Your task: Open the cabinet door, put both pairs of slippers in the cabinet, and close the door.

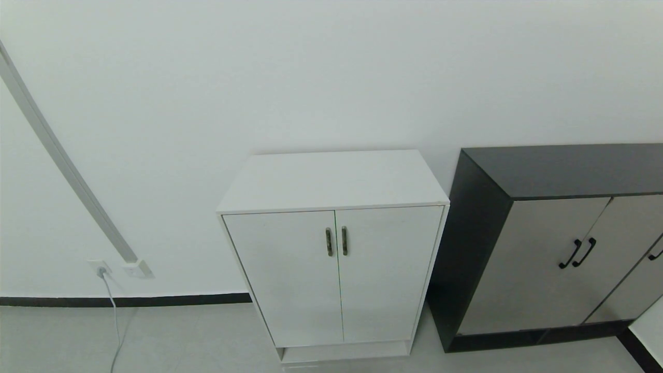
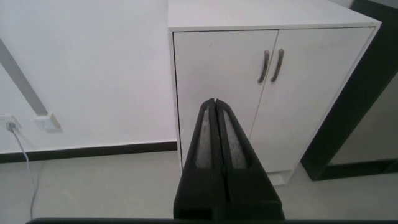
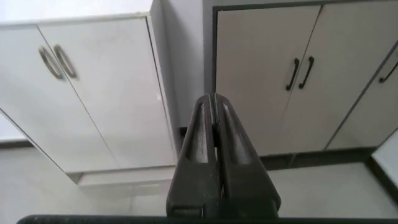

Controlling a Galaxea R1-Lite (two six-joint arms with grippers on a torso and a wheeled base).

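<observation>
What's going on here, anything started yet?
Nothing is being handled yet. The white two-door cabinet stands against the wall with both doors closed. The left gripper and the right gripper hang short of it, both shut and empty, touching nothing. A black cabinet with grey doors stands beside it, also closed.

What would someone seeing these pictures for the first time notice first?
The white cabinet stands in the centre against the wall, both doors shut, its two handles side by side at the seam. Close beside it on the right sits a black cabinet, grey-fronted. In the wrist views, the left gripper and right gripper, both shut, point toward the cabinets.
</observation>
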